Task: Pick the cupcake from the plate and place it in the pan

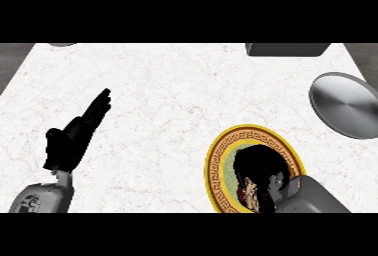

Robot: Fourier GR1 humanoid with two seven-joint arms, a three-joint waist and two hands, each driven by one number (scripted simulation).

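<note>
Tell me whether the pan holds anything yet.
Empty: the pan at the counter's right edge shows only bare grey metal inside. The right hand is over the plate, hiding the cupcake.

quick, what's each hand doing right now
left hand: open, fingers straight, holding nothing.
right hand: over the plate, fingers curled; any hold cannot be told.

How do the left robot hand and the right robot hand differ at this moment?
The left robot hand is open, fingers straight, over bare counter; the right robot hand is curled down over the plate. The left touches nothing; the right hides the plate's middle, so no cupcake shows. Both are black on grey forearms.
</note>
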